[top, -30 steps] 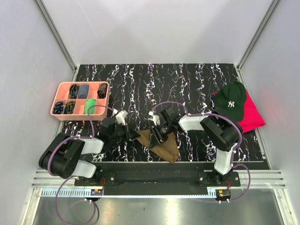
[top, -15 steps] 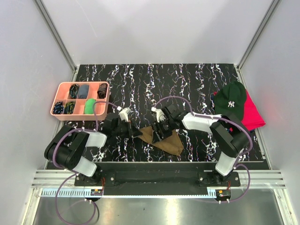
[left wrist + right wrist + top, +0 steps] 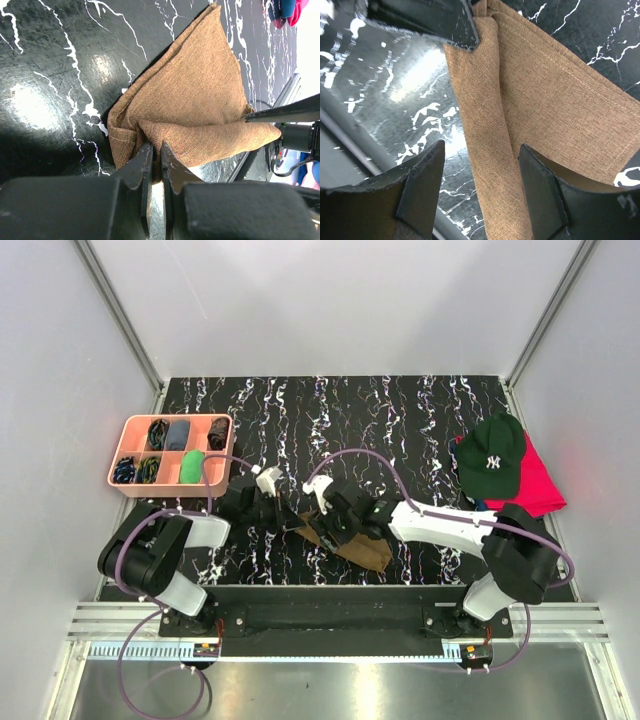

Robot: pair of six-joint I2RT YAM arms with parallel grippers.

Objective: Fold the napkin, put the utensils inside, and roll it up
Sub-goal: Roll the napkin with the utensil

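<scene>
The napkin lay folded on the table near the front edge, between the arms, its long fold running from the left gripper off toward the right arm's side. That gripper's jaws were nipped tight on the cloth's corner. The right gripper hung just beside it, jaws wide, straddling the fold without gripping it.

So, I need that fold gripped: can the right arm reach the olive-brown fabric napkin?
Likely yes: the right gripper stands open astride a raised fold of the olive-brown fabric napkin, nothing between; the left gripper pinches its corner.
</scene>
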